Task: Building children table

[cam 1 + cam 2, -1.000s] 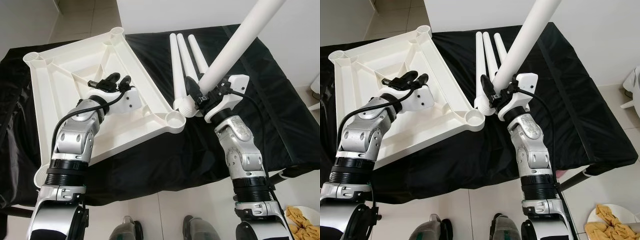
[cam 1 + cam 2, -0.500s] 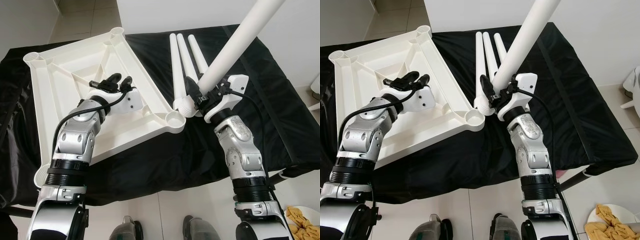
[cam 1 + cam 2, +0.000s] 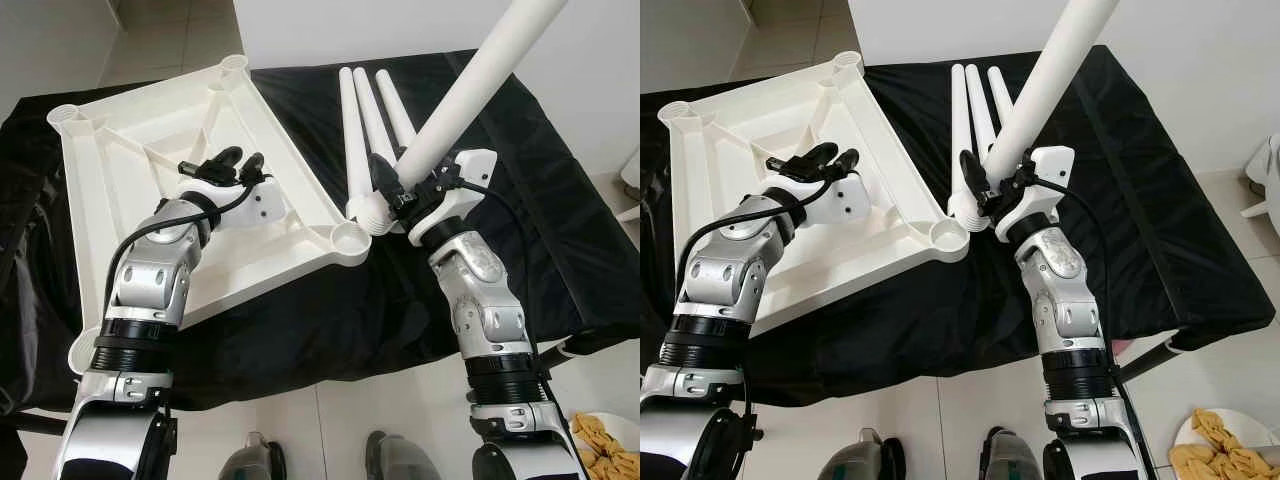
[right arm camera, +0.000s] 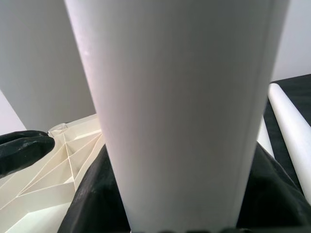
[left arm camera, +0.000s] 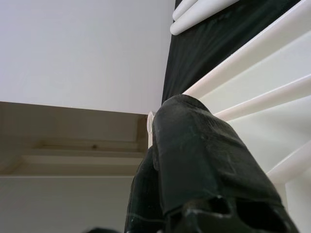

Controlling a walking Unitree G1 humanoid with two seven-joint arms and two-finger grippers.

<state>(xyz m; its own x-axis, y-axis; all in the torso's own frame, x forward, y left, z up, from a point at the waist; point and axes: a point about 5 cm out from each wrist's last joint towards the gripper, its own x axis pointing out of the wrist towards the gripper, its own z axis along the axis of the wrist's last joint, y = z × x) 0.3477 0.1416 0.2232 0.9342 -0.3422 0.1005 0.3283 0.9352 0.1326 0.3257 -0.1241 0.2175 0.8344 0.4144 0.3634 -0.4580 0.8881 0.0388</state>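
Counting the parts gives one white plastic tabletop [image 3: 150, 150], four white legs, and one black cloth [image 3: 560, 200] covering the work surface. The tabletop lies upside down on the cloth at the robot's left, its ribbed underside facing up, with a round socket [image 3: 349, 236] moulded into each visible corner. Three loose legs [image 3: 365, 120] lie side by side on the cloth, touching one another, their threaded ends just beside the nearest socket. The fourth leg [image 3: 480, 80] is a smooth tapered tube (wider toward its far end), tilted up and away from the table.

The right gripper [image 3: 400, 190] is closed around the lower part of this raised leg, one black finger on either side; the leg's lower end sits near the corner socket, and whether it touches cannot be told. In the right wrist view the leg [image 4: 180, 111] rises between the fingers.

The left gripper [image 3: 232, 158] rests over the ribbed underside near the tabletop's middle, its two fingers slightly parted and holding nothing. Contact with the plastic cannot be confirmed.

No brand, label or writing is legible on any part.
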